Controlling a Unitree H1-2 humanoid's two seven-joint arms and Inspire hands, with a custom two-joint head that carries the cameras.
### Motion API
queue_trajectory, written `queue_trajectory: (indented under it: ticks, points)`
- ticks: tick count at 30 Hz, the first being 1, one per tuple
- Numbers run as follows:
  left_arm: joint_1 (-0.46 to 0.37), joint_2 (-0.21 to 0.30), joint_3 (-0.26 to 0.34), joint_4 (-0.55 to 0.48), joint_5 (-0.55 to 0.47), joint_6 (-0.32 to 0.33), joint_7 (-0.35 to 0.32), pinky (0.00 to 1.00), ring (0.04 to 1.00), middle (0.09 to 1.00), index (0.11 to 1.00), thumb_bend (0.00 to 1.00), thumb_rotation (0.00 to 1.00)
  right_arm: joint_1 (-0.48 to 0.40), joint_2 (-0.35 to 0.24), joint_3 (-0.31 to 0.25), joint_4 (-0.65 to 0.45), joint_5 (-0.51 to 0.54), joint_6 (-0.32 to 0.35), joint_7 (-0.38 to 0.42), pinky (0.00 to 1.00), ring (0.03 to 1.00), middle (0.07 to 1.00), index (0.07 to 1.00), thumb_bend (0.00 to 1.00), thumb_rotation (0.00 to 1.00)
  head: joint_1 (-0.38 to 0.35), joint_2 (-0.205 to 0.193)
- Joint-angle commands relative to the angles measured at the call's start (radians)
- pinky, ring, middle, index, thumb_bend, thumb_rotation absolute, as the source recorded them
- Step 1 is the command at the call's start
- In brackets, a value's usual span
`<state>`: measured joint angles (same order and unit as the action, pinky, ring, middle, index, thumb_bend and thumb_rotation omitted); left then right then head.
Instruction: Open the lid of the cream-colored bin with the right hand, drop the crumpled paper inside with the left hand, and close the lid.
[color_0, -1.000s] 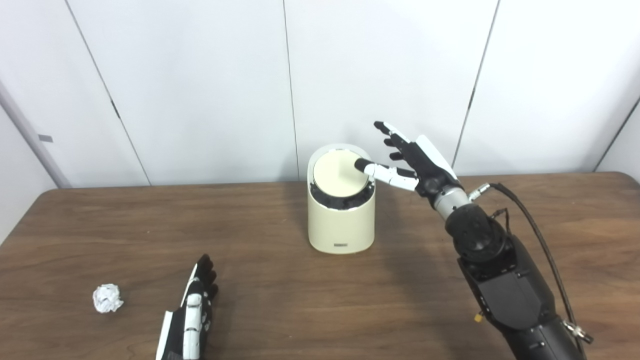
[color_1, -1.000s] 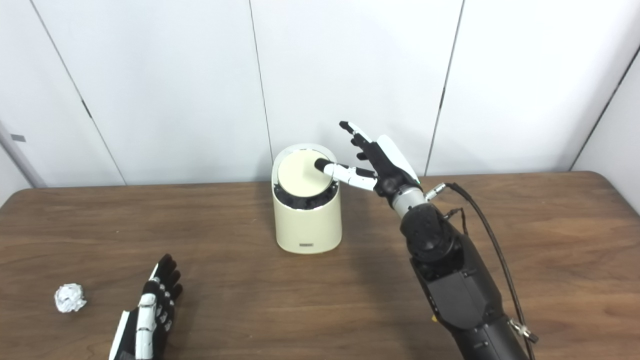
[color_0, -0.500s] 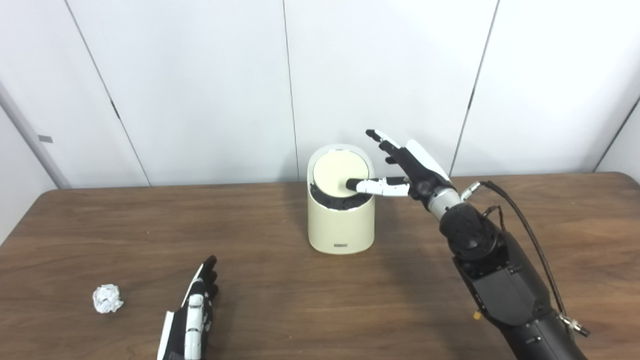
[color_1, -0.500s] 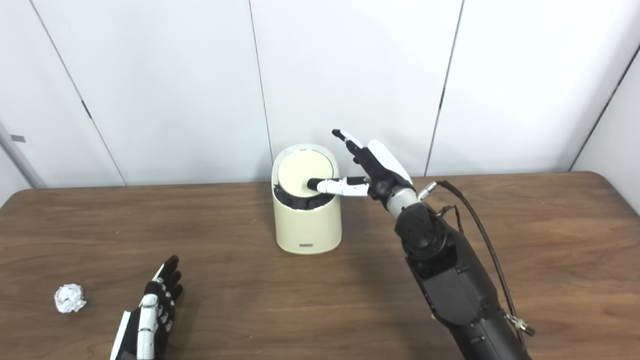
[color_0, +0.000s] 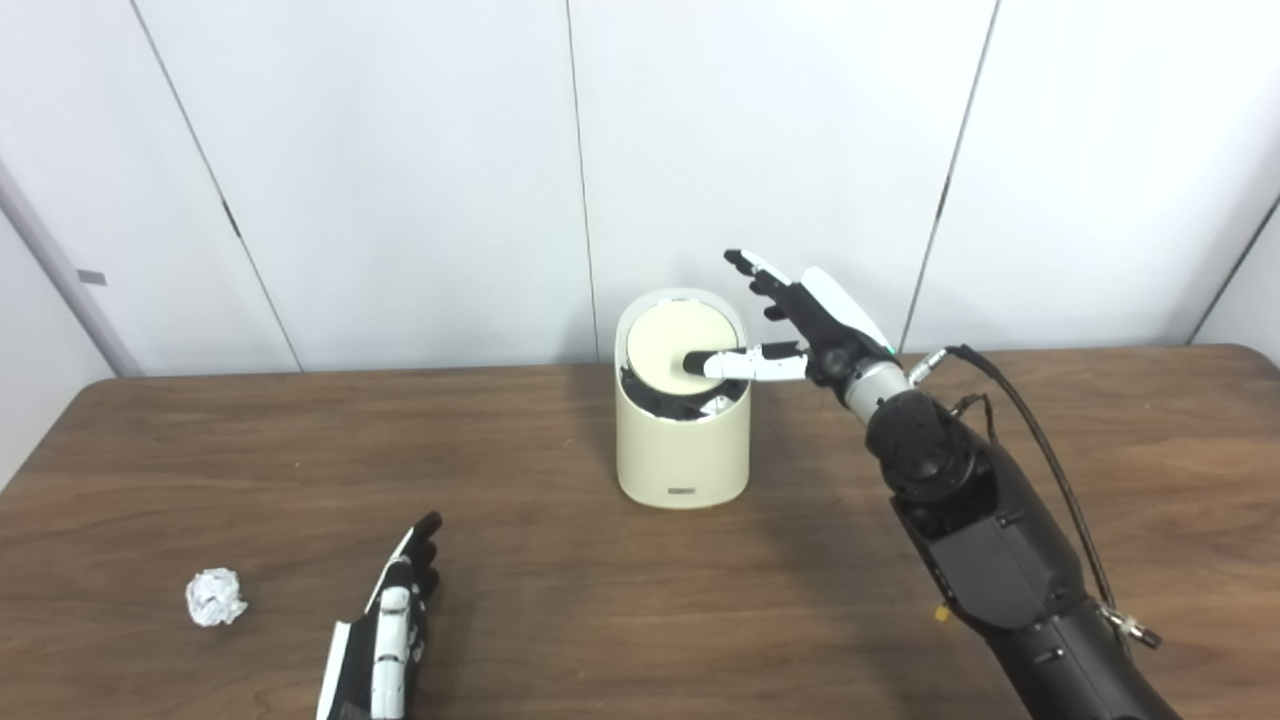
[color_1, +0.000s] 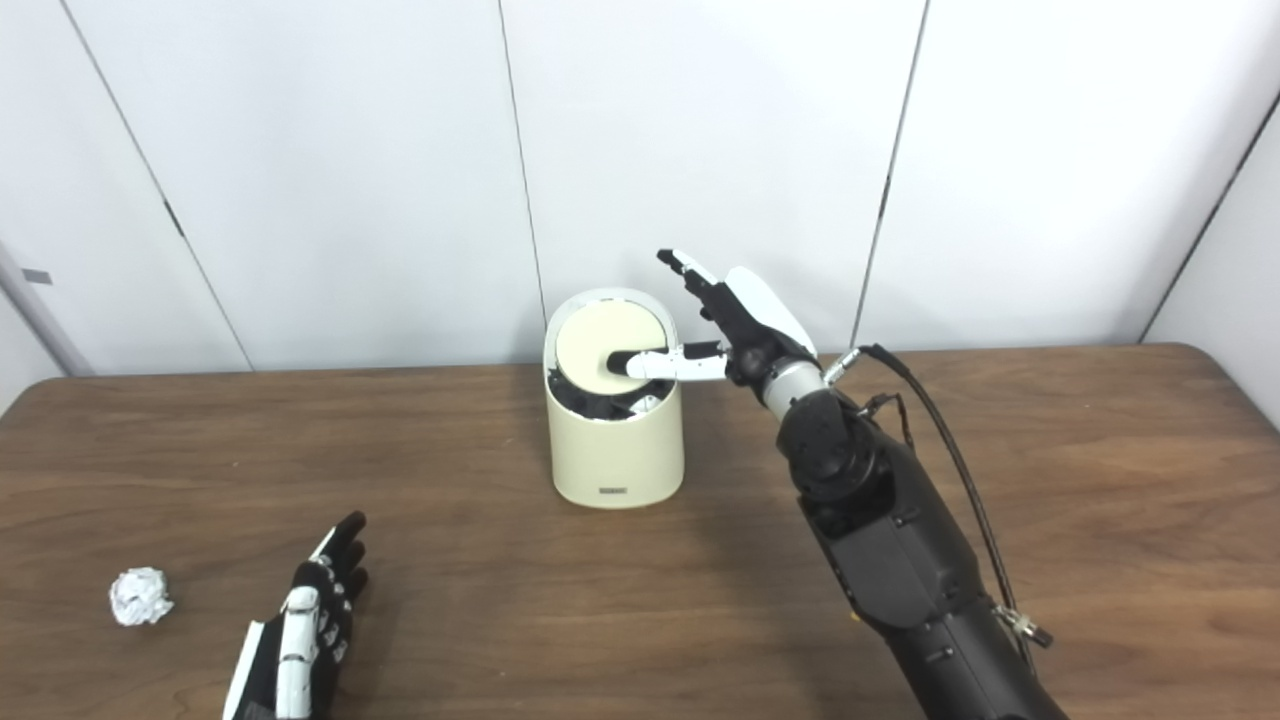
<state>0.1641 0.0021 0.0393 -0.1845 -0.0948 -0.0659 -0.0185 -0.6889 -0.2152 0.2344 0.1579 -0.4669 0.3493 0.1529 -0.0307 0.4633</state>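
The cream-colored bin (color_0: 683, 450) stands upright near the middle of the table, toward the back. Its round lid (color_0: 676, 345) is tilted, and a dark gap with something white inside shows at its front edge. My right hand (color_0: 800, 325) is open beside the bin's right rim, its thumb lying across the lid's lower right part, the other fingers spread upward. The crumpled paper (color_0: 215, 597) lies on the table at the front left. My left hand (color_0: 390, 630) is held open and on edge above the table to the right of the paper, apart from it.
The brown wooden table (color_0: 560, 560) reaches to a white panelled wall (color_0: 400, 180) close behind the bin. A black cable (color_0: 1040, 450) loops off my right forearm over the table's right side.
My right hand has shifted left and its thumb has slid from the lid's right edge down across the lid; the gap at the lid's front is about as wide as before. The left hand has hardly moved.
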Motion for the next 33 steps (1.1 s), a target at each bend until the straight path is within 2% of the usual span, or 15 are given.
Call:
queue_trajectory:
  ticks: [1, 4, 11, 17, 23, 33]
  points:
    - [0.01, -0.013, -0.017, 0.033, -0.012, -0.027, -0.015, 1.0, 1.0, 0.998, 0.926, 0.36, 1.0, -0.074, 0.0, -0.007, -0.011, -0.013, -0.033, -0.028, 0.84, 0.92, 0.944, 0.95, 0.72, 0.5, 0.0, 0.001]
    - [0.009, -0.012, -0.016, 0.037, -0.014, -0.033, -0.018, 1.0, 1.0, 0.999, 0.933, 0.36, 1.0, -0.089, 0.006, -0.005, 0.006, -0.02, -0.036, -0.039, 0.84, 0.919, 0.942, 0.943, 0.71, 0.48, 0.0, 0.001]
    - [0.012, -0.016, -0.014, 0.03, -0.01, -0.027, -0.013, 1.0, 1.0, 0.988, 0.928, 0.37, 1.0, -0.114, 0.013, 0.022, 0.032, -0.05, -0.038, -0.04, 0.79, 0.895, 0.93, 0.93, 0.72, 0.51, -0.002, 0.009]
    - [0.014, -0.018, -0.014, 0.028, -0.016, -0.027, -0.016, 1.0, 1.0, 0.989, 0.925, 0.37, 1.0, -0.121, 0.024, 0.035, 0.048, -0.062, -0.026, -0.038, 0.75, 0.885, 0.933, 0.954, 0.73, 0.48, -0.002, 0.011]
    - [0.016, -0.018, -0.018, 0.027, -0.01, -0.034, -0.017, 1.0, 1.0, 0.992, 0.925, 0.38, 1.0, -0.117, 0.017, 0.049, 0.053, -0.076, -0.032, -0.03, 0.75, 0.879, 0.934, 0.969, 0.8, 0.56, -0.001, 0.018]
    - [0.018, -0.019, -0.018, 0.026, -0.01, -0.03, -0.014, 1.0, 1.0, 0.989, 0.929, 0.38, 1.0, -0.103, 0.008, 0.048, 0.052, -0.076, -0.018, -0.023, 0.79, 0.905, 0.941, 0.972, 0.73, 0.47, 0.001, 0.022]
